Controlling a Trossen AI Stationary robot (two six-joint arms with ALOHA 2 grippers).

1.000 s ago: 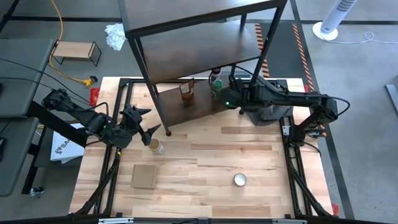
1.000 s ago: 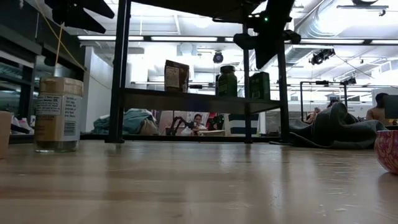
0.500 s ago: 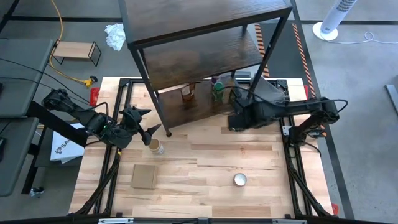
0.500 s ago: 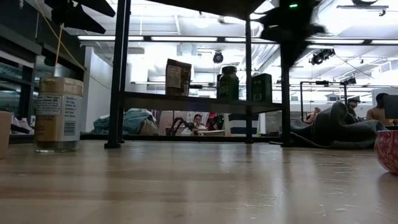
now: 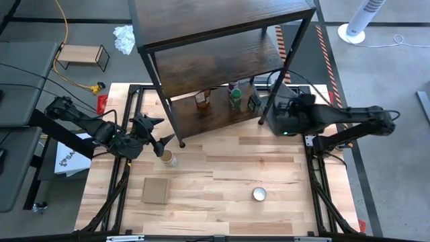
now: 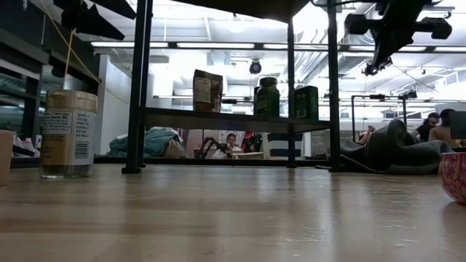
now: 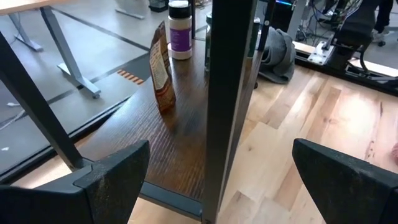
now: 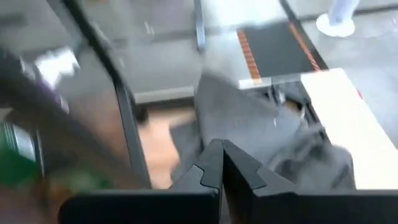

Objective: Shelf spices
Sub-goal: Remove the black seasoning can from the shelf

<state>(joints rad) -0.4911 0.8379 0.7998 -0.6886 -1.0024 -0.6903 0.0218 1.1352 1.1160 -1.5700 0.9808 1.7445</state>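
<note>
Table near left edge: tan-lidded jar [image 5: 168,158] unshelved. Left gripper [image 5: 161,132] spread wide just beside it, next: descend, pinch. Right gripper [image 5: 274,115] pressed together, empty, beside shelf [image 5: 222,40].

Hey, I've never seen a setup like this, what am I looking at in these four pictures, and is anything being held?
It is a robot with two dark arms at a wooden table. One picture looks down from above, one looks level along the tabletop, and two come from cameras on the arms' wrists. The left claw hangs open above a tan-lidded jar on the table. The right claw is shut and empty, beside the tall dark shelf. On the shelf's lowest board stand a brown-orange pouch, a green-lidded jar, a purple-labelled jar and a small dark tin. A cardboard square and a small round pink-patterned container also lie on the table. Nothing is held.
</note>
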